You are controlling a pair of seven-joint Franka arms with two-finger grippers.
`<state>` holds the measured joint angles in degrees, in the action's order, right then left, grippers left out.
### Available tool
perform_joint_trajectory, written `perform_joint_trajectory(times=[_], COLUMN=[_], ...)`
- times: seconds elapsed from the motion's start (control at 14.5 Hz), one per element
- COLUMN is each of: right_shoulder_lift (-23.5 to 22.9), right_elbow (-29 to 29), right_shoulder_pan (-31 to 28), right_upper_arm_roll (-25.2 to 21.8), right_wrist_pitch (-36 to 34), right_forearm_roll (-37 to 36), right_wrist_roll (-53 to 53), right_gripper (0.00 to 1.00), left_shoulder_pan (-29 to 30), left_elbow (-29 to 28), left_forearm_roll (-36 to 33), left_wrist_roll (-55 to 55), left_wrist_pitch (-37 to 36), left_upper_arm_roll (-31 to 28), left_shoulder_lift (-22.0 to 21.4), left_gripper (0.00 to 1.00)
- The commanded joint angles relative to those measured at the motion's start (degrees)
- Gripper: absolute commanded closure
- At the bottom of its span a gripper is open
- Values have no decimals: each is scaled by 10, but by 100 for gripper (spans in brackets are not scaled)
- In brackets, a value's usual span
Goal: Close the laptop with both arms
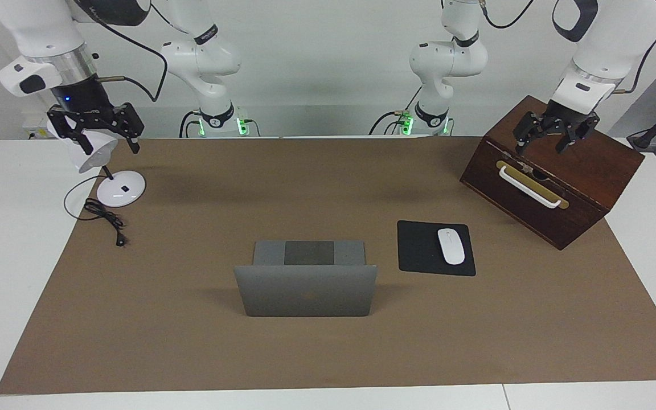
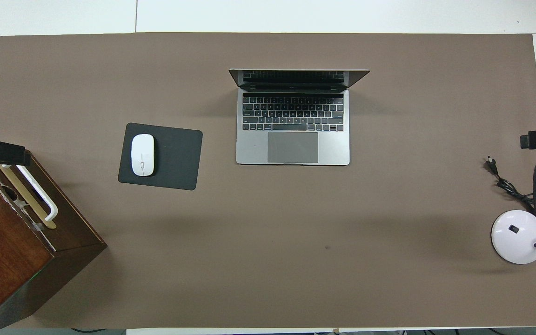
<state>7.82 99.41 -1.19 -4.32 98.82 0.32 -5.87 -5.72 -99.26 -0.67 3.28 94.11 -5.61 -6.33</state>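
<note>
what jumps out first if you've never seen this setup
An open laptop sits mid-mat, its lid upright and its keyboard facing the robots. The left claw hangs open over a wooden box. The right claw hangs open over a white desk lamp, neither near the laptop.

On my screen I see a white mouse (image 2: 142, 155) on a black mouse pad (image 2: 175, 158), a wooden box (image 1: 556, 176) at the left arm's end, and a white desk lamp (image 1: 120, 188) with its cord (image 1: 103, 219) at the right arm's end.
</note>
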Motion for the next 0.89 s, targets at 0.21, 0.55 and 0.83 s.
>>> perform_joint_trajectory(times=[0.21, 0.55, 0.83], right_shoulder_lift=[5, 4, 1], right_elbow=[7, 7, 6], right_shoulder_pan=[-12, -12, -12], right_upper_arm_roll=[7, 7, 5], right_wrist_pitch=[10, 12, 37], right_forearm_roll=[-2, -2, -2], right_wrist_roll=[-15, -16, -30], right_gripper=[0, 0, 4], left_shoulder_pan=[-5, -10, -6], left_elbow=[4, 1, -13], left_forearm_roll=[4, 4, 4], left_wrist_roll=[-3, -13, -21], left_wrist_pitch=[7, 0, 12], left_upper_arm_roll=[-2, -1, 4], left_shoulder_lift=[-2, -3, -10], left_gripper=[0, 0, 0])
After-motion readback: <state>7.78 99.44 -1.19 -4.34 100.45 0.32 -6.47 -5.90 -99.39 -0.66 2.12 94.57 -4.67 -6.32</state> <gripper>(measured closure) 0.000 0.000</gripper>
